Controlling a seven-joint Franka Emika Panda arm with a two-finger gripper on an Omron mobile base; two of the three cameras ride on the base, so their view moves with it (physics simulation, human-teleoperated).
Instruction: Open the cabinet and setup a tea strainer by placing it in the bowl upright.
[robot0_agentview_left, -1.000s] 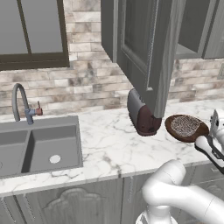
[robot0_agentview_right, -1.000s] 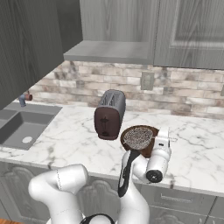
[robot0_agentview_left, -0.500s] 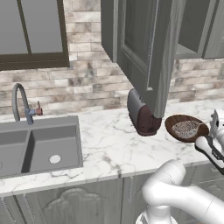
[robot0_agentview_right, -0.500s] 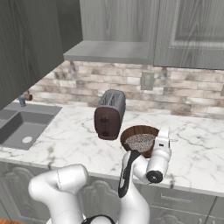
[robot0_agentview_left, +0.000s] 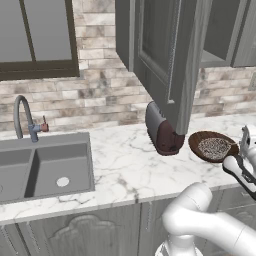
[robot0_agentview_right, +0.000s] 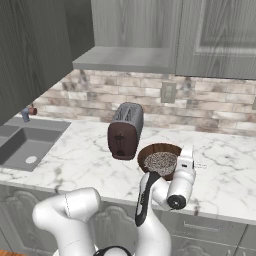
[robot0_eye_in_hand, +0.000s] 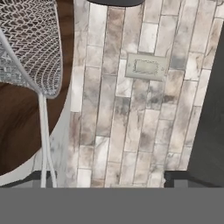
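The wall cabinet stands with its door swung wide open over the counter; its bottom shelf shows from the right. The dark brown bowl sits right of the toaster. The speckled mesh tea strainer rests inside it, mouth facing up as far as I can tell. In the hand view the strainer and its thin wire handle lie over the bowl. My gripper hovers just right of the bowl, open, with the wire handle beside one fingertip.
A dark red and grey toaster stands left of the bowl, under the open door's edge. The sink and faucet lie far left. A wall outlet is on the brick backsplash behind the bowl.
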